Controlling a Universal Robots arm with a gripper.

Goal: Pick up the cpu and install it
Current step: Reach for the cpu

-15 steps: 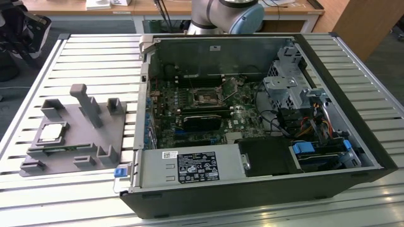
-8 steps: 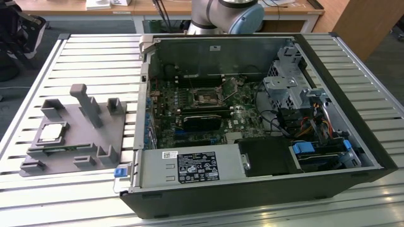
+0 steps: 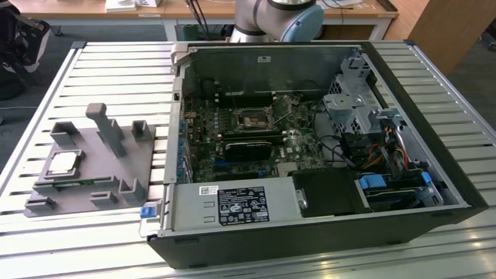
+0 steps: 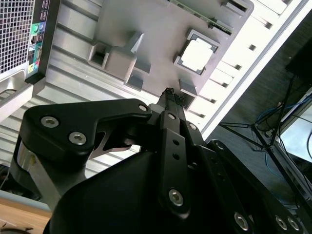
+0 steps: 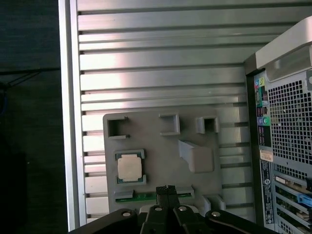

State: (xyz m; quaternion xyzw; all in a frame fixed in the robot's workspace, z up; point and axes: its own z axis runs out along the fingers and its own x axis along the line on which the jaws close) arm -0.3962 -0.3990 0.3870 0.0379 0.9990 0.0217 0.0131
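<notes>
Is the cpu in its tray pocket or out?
In. The cpu lies flat in its framed pocket on the grey tray, the gripper not touching it.

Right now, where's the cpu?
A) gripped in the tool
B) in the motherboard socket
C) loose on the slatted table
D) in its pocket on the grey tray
D: the cpu lies flat in its pocket on the grey tray, at the exterior view's left of the open computer case. In the first wrist view the tool hangs above the tray, off the chip, holding nothing.
</notes>
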